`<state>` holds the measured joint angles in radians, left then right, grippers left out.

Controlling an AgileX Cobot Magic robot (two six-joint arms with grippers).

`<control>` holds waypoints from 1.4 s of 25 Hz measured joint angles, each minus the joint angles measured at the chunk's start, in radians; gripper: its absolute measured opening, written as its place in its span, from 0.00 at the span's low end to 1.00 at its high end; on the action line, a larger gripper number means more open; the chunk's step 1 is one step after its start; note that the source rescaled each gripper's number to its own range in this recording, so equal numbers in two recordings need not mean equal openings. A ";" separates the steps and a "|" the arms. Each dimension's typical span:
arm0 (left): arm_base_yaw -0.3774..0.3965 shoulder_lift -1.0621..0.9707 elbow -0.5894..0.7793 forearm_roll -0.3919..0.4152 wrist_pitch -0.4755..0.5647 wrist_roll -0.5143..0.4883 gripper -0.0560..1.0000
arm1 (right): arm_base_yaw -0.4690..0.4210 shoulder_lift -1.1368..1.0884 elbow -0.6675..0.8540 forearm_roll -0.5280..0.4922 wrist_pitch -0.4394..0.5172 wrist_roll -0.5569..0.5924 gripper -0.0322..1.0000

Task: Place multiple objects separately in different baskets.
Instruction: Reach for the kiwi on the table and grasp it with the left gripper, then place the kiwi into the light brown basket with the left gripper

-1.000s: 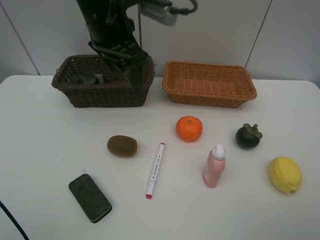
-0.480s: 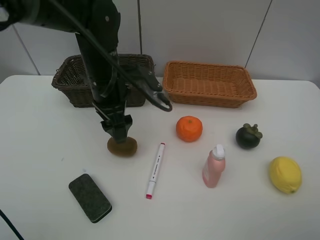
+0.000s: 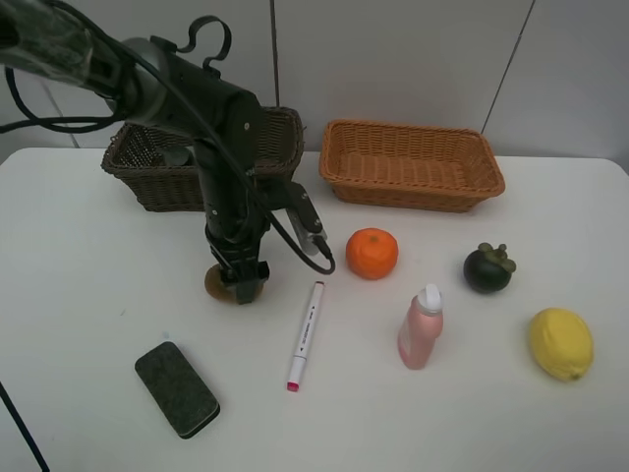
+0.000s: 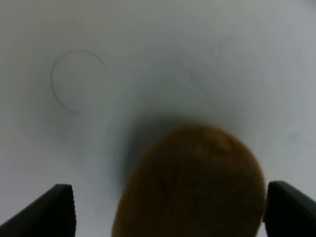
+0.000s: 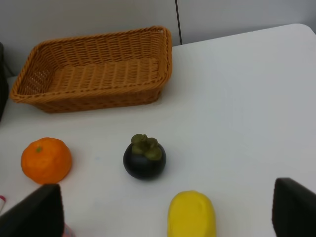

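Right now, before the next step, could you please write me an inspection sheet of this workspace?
Surface: white table, one faint curved mark.
Job's things: kiwi, orange, mangosteen, lemon, standing pink bottle, marker and eraser all on the table; dark brown basket holds something dark, unclear; light orange basket empty.
Clutter: nothing seen.
Grippers: left gripper open, low over the kiwi, one finger on each side; right gripper open, holding nothing.
Cables: black cable loops off the left arm near the orange; another at the exterior view's lower left edge.
Surroundings: plain panelled wall.
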<state>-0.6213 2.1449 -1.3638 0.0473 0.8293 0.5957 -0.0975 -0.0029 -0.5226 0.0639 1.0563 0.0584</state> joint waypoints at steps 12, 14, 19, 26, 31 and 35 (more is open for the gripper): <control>0.000 0.066 -0.004 0.005 -0.021 -0.019 0.99 | 0.000 0.000 0.000 0.000 0.000 0.000 1.00; 0.000 0.067 -0.006 0.006 -0.019 -0.031 0.99 | 0.000 0.000 0.000 0.000 0.000 0.000 1.00; -0.001 0.063 -0.006 0.007 -0.018 -0.103 0.88 | 0.000 0.000 0.000 0.000 0.000 0.000 1.00; -0.001 0.043 -0.060 -0.009 0.067 -0.212 0.64 | 0.000 0.000 0.000 0.000 0.000 0.000 1.00; -0.001 -0.003 -0.215 -0.097 0.211 -0.405 0.64 | 0.000 0.000 0.000 0.000 0.000 0.000 1.00; -0.001 0.001 -0.439 -0.144 0.230 -0.596 0.64 | 0.000 0.000 0.000 0.000 0.000 0.000 1.00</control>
<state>-0.6221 2.1460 -1.8030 -0.0965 1.0590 0.0000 -0.0975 -0.0029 -0.5226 0.0639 1.0563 0.0584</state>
